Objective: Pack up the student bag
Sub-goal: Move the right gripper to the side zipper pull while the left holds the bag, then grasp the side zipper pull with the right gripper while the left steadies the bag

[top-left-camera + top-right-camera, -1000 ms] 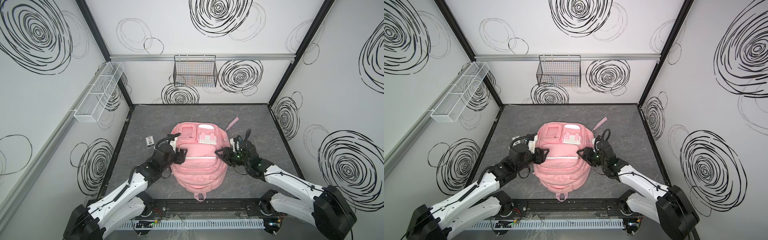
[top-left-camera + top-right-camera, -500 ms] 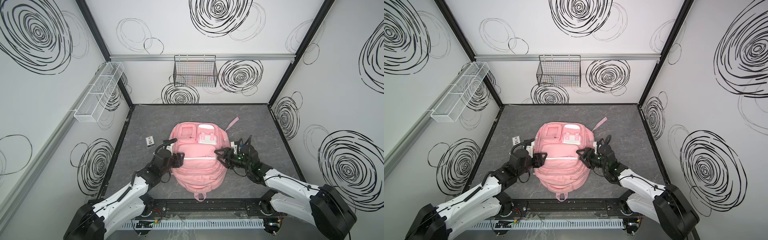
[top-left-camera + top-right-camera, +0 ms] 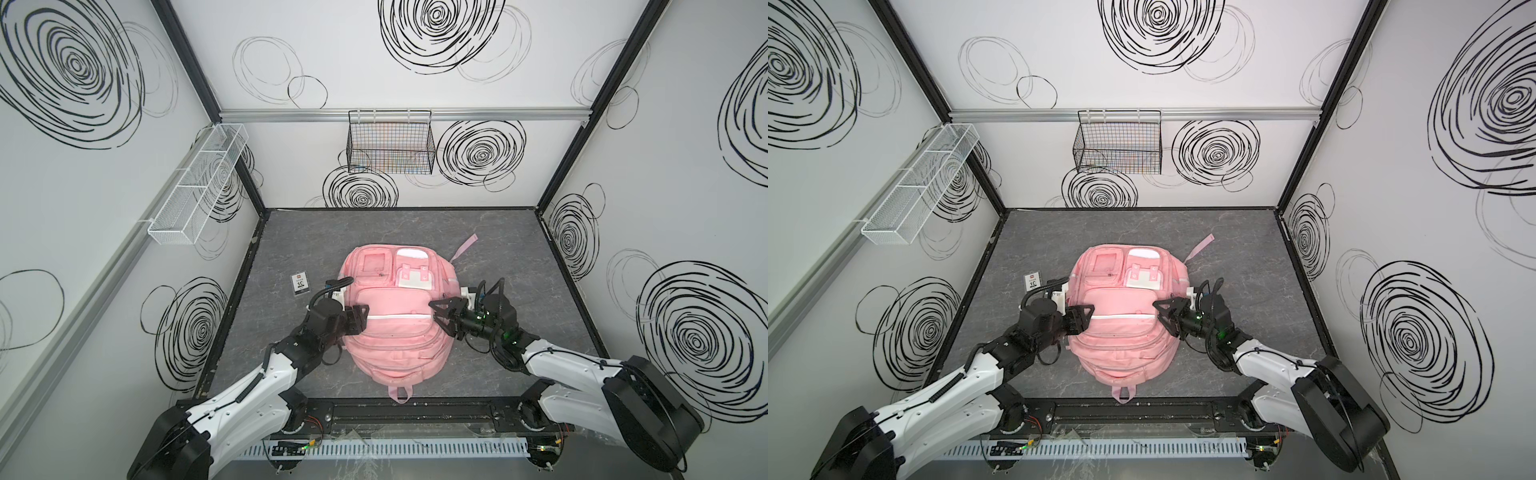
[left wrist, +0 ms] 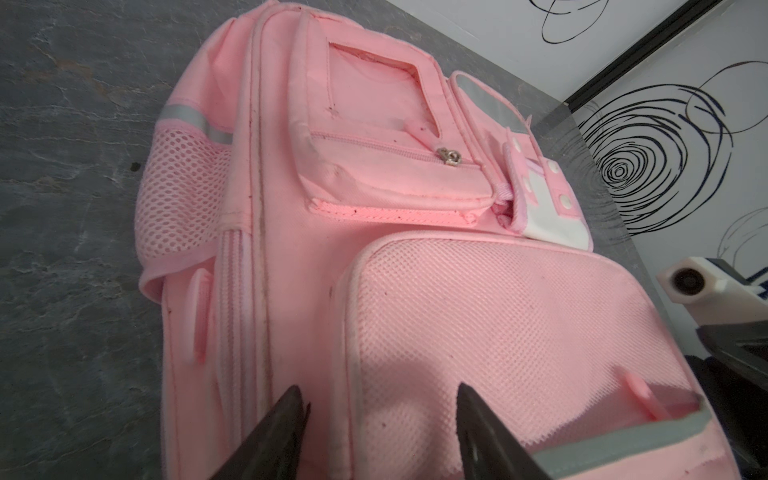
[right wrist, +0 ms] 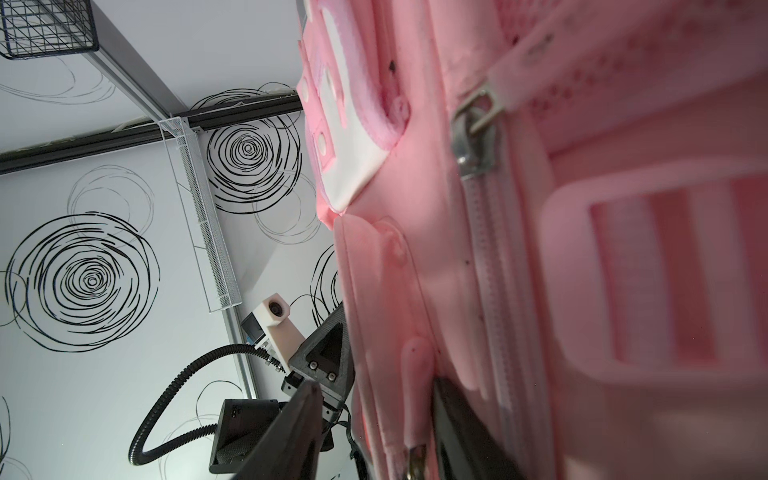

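Observation:
The student bag (image 3: 395,345) (image 3: 1121,345) is a pink backpack lying flat, front up, in the middle of the grey table. My left gripper (image 3: 365,319) (image 3: 1089,319) is at the bag's left edge. In the left wrist view it (image 4: 378,386) is open, its jaws astride the white piping of the mesh front pocket (image 4: 498,316). My right gripper (image 3: 433,311) (image 3: 1157,311) is at the bag's right edge. In the right wrist view it (image 5: 376,382) is open around a fold of the bag (image 5: 457,257) and a pink zipper tab (image 5: 417,365).
A small black-and-white card (image 3: 300,284) (image 3: 1033,282) lies on the table left of the bag. A pink strap (image 3: 465,245) trails out at the bag's far right. A black wire basket (image 3: 390,145) hangs on the back wall and a white mesh shelf (image 3: 195,187) on the left wall.
My left gripper has come down a little at the bag's side. The bag has not moved.

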Robot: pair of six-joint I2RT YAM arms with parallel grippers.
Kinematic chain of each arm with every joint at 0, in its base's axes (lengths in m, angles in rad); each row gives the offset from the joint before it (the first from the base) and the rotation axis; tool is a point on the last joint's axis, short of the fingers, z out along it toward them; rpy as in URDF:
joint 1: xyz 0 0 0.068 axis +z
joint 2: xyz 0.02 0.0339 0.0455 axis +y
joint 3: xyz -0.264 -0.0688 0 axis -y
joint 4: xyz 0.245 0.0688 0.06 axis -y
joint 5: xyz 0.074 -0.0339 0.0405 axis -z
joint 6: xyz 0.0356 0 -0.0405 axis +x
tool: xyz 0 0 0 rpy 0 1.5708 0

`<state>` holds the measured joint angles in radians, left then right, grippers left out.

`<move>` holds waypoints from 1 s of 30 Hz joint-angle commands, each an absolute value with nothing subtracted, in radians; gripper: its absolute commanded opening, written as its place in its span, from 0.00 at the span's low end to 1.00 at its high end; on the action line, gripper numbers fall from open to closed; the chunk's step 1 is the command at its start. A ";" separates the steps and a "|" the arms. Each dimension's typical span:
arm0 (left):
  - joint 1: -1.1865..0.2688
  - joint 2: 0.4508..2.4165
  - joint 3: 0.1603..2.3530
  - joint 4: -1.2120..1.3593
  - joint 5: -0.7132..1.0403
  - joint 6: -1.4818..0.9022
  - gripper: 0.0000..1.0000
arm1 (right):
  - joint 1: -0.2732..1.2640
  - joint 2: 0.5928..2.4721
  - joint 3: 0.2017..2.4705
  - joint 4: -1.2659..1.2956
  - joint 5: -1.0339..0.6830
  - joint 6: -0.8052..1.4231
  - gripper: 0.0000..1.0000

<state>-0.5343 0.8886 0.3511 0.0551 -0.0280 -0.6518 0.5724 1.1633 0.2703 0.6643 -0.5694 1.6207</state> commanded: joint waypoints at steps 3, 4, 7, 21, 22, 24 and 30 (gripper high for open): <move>-0.524 0.895 0.337 0.092 -0.040 -0.660 0.62 | 0.562 1.180 0.260 0.746 -0.569 1.648 0.36; -0.523 0.895 0.336 0.093 -0.041 -0.660 0.62 | 0.559 1.177 0.256 0.755 -0.566 1.644 0.34; -0.522 0.899 0.334 0.097 -0.036 -0.661 0.62 | 0.552 1.164 0.238 0.759 -0.552 1.636 0.29; -0.521 0.927 0.330 0.127 -0.022 -0.666 0.61 | 0.535 1.118 0.217 0.766 -0.528 1.517 0.17; -0.521 0.928 0.331 0.129 -0.021 -0.666 0.61 | 0.536 1.121 0.218 0.780 -0.534 1.513 0.17; -0.521 0.933 0.330 0.132 -0.019 -0.667 0.61 | 0.535 1.131 0.223 0.806 -0.551 1.505 0.17; -0.520 0.938 0.328 0.134 -0.018 -0.672 0.61 | 0.535 1.149 0.217 0.850 -0.574 1.491 0.13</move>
